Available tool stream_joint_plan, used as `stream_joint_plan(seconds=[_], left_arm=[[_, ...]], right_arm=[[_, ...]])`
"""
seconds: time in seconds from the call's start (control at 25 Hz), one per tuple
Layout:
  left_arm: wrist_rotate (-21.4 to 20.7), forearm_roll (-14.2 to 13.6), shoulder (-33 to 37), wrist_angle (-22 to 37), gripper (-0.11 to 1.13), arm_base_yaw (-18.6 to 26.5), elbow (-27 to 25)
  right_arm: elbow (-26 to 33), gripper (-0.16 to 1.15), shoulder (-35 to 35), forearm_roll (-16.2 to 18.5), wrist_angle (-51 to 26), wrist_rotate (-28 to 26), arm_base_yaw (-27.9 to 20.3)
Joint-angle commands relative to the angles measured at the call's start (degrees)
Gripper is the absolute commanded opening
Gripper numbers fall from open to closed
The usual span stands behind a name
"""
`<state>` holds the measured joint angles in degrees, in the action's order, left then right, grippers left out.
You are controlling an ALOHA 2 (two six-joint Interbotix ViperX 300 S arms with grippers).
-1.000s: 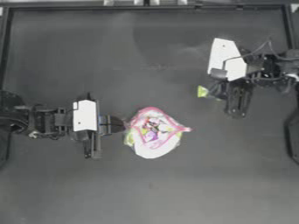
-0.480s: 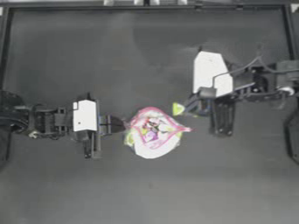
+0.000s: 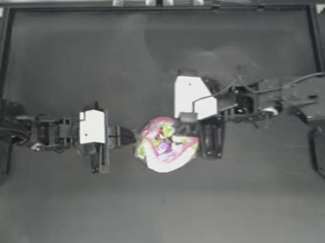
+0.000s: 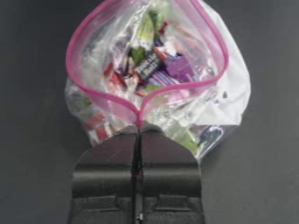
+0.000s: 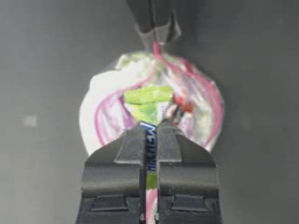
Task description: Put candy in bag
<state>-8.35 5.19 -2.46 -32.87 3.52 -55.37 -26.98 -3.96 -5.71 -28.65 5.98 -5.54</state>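
While the left tool [image 4: 139, 131] pinches one corner of the bag [image 4: 158, 74] at the pink seal strip [image 4: 88, 94], with its two jaws pressed together on the plastic, the mouth of the bag stands open in a wide loop just in front of it. Many colourful sweets [image 4: 149, 65] lie inside the bag, right beyond the left tool's tips. From above, the left tool [image 3: 127, 137] is at the left edge of the bag [image 3: 166, 144], which rests on the dark worktop [image 3: 95, 61].

From the opposite side comes the right tool [image 5: 151, 124]. Its jaws are clamped on the candy [image 5: 148, 100], whose yellow-green wrapper sticks out just ahead of the tips and also shows in the thin gap between the jaws. The candy is over the open mouth of the bag [image 5: 105, 113], inside the pink loop as seen from the right wrist; it seems to be a little above the sweets, but the view does not show this clearly. Farther ahead of the right tool, the left tool [image 5: 154, 37] holds the far corner of the bag. In the top view the right tool [image 3: 190, 127] is at the upper right edge of the bag.
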Motion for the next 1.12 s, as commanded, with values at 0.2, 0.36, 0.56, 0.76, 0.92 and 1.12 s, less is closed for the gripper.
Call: stream_joint_plan(seconds=[0.2,0.36,0.56,0.76,0.92,1.12], left_arm=[[-0.09,0.0,1.32,-0.35,0.06,-0.26,0.88],[-0.09,0.0,1.23,-0.44,0.06,-0.44,0.79],[-0.09,0.0,1.23,-0.44,0.06,-0.44,0.79],[-0.09,0.0,1.23,-0.44,0.06,-0.62,0.88],[-0.09,0.0,1.23,-0.44,0.06,-0.7,0.88],[-0.09,0.0,1.23,-0.35,0.06,-0.7,0.79]], right_arm=[[2.55,0.19,3.34,-0.18,1.93,0.0,0.97],[2.72,0.19,5.19,0.09,2.37,0.0,0.97],[3.08,0.19,6.94,0.44,2.46,0.0,0.97],[3.16,0.22,7.56,0.62,2.37,0.0,0.88],[3.08,0.29,7.65,1.23,2.37,0.09,0.97],[2.9,0.6,7.91,0.88,2.2,0.0,0.97]])
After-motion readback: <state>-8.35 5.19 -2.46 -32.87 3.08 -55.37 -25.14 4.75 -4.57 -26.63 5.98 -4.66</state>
